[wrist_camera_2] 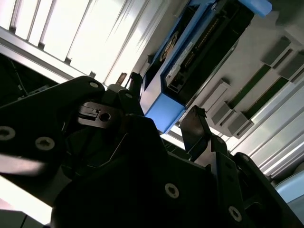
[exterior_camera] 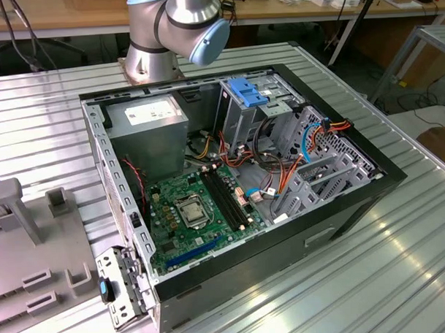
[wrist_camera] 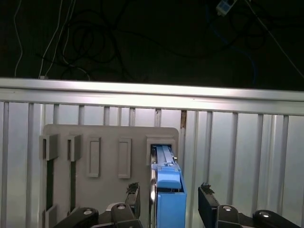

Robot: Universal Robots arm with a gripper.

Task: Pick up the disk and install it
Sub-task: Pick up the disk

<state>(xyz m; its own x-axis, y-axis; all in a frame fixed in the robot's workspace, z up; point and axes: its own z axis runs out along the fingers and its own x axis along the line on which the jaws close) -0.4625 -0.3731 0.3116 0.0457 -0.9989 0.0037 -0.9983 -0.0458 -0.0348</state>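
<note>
Black gripper (wrist_camera: 169,200): jaws part open and holding nothing. The fingers (wrist_camera: 207,197) stand one on each side of the disk (wrist_camera: 168,190), with a gap on both sides in the first wrist view.
Disk: hard drive in a bright blue carrier, standing on edge in a slot of the grey fixture plate (wrist_camera: 109,137). In the second wrist view its blue end (wrist_camera_2: 164,111) lies between the fingers.
Fixture plate: flat, with several upright slots and blocks, lying on the ribbed aluminium table (wrist_camera: 247,142). In the exterior view it (exterior_camera: 35,246) sits at about 8 o'clock from the computer case (exterior_camera: 298,237).
Computer case: open tower lying on its side, motherboard (exterior_camera: 191,211) facing up. The grey drive cage (exterior_camera: 239,122), with its fixed blue bracket (exterior_camera: 248,91), is near 12 o'clock inside.
Arm base (exterior_camera: 156,55): at about 11 o'clock from the case.
Step in hand: pick-up, at the pre-grasp stage. Install not begun, judging by the disk seated in its slot.
Grasp calls for (judgement): even closure on the carrier's two flat sides, fingers square to it, so the disk is not cocked in the slot. Withdrawal should run along the slot line, not sideways.
</note>
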